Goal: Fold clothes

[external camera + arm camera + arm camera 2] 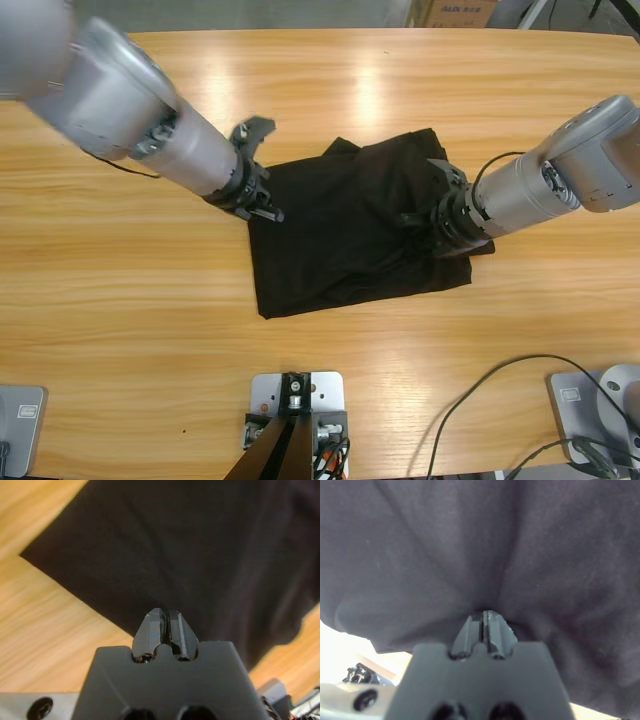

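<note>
Right at my left end effector (165, 614) the jaws are pressed together, empty, above the near edge of the black polo shirt (200, 550), the cloth running away from the tips across the bench (45, 630). My right end effector (484, 615) is pinched on fabric, which fills its view. From above, the shirt (350, 230) lies partly folded mid-bench, between the two arms, left end effector (262, 205) at its left edge, right end effector (432, 222) at its right. I judge the right one nearer; any next fold must carry the edges inward.
</note>
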`<state>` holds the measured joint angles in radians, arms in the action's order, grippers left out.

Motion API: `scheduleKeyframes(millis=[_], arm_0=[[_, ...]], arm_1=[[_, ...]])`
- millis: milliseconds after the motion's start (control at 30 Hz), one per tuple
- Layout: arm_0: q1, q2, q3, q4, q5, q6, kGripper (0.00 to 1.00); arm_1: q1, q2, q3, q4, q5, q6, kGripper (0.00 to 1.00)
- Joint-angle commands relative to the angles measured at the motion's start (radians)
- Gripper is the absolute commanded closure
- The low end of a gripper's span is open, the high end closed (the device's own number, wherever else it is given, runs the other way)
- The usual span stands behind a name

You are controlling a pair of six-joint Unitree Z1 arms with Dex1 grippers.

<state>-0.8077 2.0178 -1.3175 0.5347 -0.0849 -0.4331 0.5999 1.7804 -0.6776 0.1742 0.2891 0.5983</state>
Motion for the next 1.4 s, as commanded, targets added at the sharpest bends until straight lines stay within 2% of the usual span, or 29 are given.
scheduleKeyframes(millis=[33,233,533,767,933,1067,1100,1133,1167,1267,1300,1333,1367,1400], arm_0=[[0.022,0.177,-0.066,0.119,0.02,-0.026,1.0],[0.042,0.178,-0.065,0.12,0.026,-0.025,1.0],[0.042,0.186,-0.06,0.119,0.03,-0.025,1.0],[0.046,0.149,-0.045,0.123,0.038,-0.025,1.0],[0.057,0.039,-0.043,0.172,0.047,-0.018,1.0],[0.063,-0.129,-0.047,0.234,0.049,-0.03,1.0],[0.065,-0.171,-0.049,0.247,0.048,-0.041,1.0],[0.068,-0.211,-0.047,0.257,0.046,-0.056,1.0],[0.072,-0.244,-0.039,0.264,0.043,-0.073,1.0],[0.09,-0.307,0.081,0.204,-0.004,-0.203,1.0],[0.091,-0.315,0.133,0.172,-0.021,-0.25,0.784],[0.091,-0.322,0.175,0.139,-0.03,-0.269,0.353],[0.091,-0.334,0.212,0.104,-0.034,-0.273,0.076],[0.088,-0.348,0.243,0.074,-0.037,-0.275,0.008]], arm_1=[[-0.011,0.008,0.03,0.008,-0.008,0.001,1.0],[-0.011,-0.061,0.043,0.09,-0.046,0.04,1.0],[-0.011,-0.093,0.106,0.118,-0.061,0.094,1.0],[-0.011,-0.198,0.097,0.218,-0.163,0.14,1.0],[-0.011,-0.356,0.088,0.297,-0.206,0.181,1.0],[0.005,-0.426,0.064,0.296,-0.228,0.167,1.0],[0.011,-0.43,0.057,0.29,-0.232,0.15,0.985],[0.014,-0.426,0.05,0.28,-0.224,0.127,0.86],[0.014,-0.417,0.042,0.277,-0.217,0.098,0.831],[0.014,-0.391,0.017,0.289,-0.191,0.059,0.827],[0.015,-0.392,0.012,0.296,-0.188,0.054,0.703],[0.014,-0.401,0.01,0.301,-0.186,0.054,0.398],[0.015,-0.418,0.01,0.303,-0.192,0.045,0.11],[0.014,-0.437,0.01,0.303,-0.196,0.037,0.013]])
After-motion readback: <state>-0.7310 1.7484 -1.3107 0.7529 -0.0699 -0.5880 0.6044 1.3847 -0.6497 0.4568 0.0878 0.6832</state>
